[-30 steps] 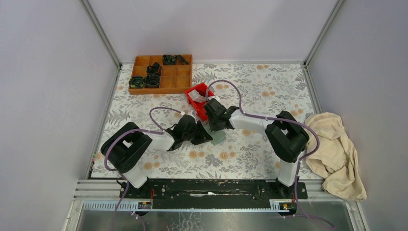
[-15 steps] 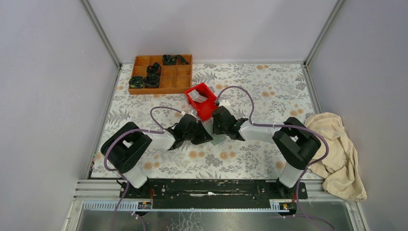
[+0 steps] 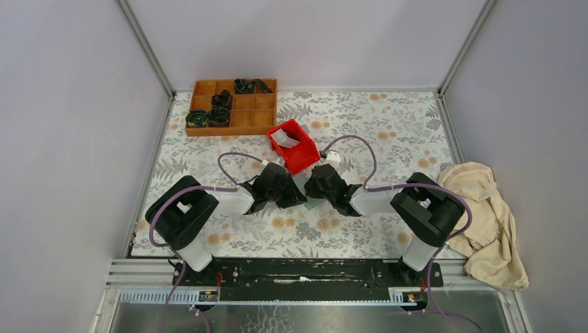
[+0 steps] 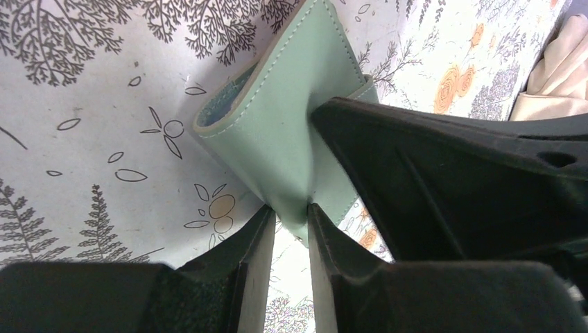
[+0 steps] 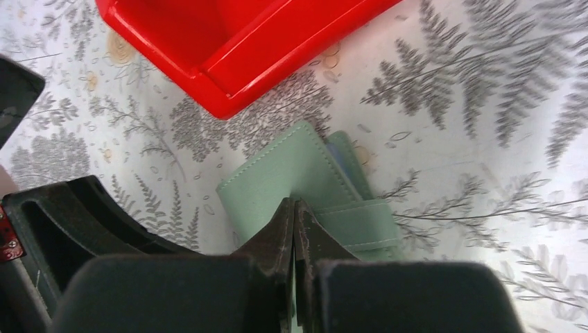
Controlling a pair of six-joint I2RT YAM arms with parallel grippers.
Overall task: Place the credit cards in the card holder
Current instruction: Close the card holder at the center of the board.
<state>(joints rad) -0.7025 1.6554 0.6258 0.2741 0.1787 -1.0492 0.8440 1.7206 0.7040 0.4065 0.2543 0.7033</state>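
The sage-green card holder (image 4: pixel 277 125) lies partly open on the flowered mat, its pale inner pockets (image 5: pixel 360 222) showing in the right wrist view. My left gripper (image 4: pixel 291 211) is shut on one corner of it. My right gripper (image 5: pixel 294 205) is shut, and its tips rest on the card holder (image 5: pixel 284 170) near the fold. From above, both grippers (image 3: pixel 297 195) (image 3: pixel 313 189) meet over it at mid-table and only a green sliver (image 3: pixel 314 203) shows. A whitish credit card (image 3: pixel 284 139) sits in the red bin (image 3: pixel 299 156).
The red bin (image 5: pixel 229 69) stands just beyond the card holder. A brown wooden compartment tray (image 3: pixel 244 118) with dark coiled items is at the back left. A crumpled beige cloth (image 3: pixel 485 215) lies off the mat on the right.
My right arm has turned almost in place at the card holder, beside my left gripper. The left arm has stayed put, still holding.
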